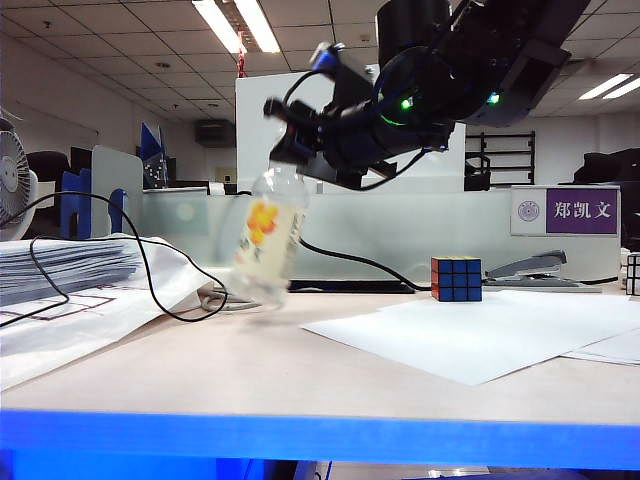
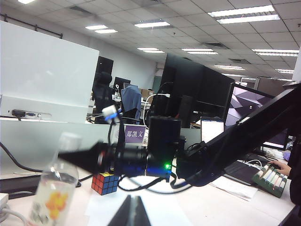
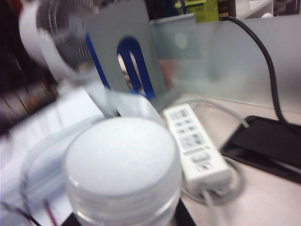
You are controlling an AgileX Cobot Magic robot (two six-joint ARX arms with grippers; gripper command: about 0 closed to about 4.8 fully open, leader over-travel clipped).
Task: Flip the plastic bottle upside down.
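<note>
One plastic bottle [image 1: 268, 240] stands tilted on the pale table [image 1: 300, 370], left of centre in the exterior view, its top leaning right and its base blurred just at the tabletop. The right gripper [image 1: 285, 135] reaches in from the upper right and is closed around the bottle's neck just under the cap; the right wrist view shows that white wide cap [image 3: 123, 162] filling the foreground. The left gripper [image 2: 132, 212] shows only as dark fingers drawn together at the lower edge of its own wrist view, holding nothing, well back from the bottle.

Around the bottle: a Rubik's cube [image 1: 456, 278] sits to the right, well apart, with a stapler [image 1: 535, 268] farther right by the frosted divider [image 1: 400, 225]. A white sheet of paper [image 1: 480, 330] lies right of the bottle and nearer. To the left, a stack of papers [image 1: 70, 268] and a looping black cable [image 1: 150, 270] come close to the bottle's base. A white power strip [image 3: 195, 143] lies just behind it, and a desk fan [image 1: 12, 178] stands at the far left.
</note>
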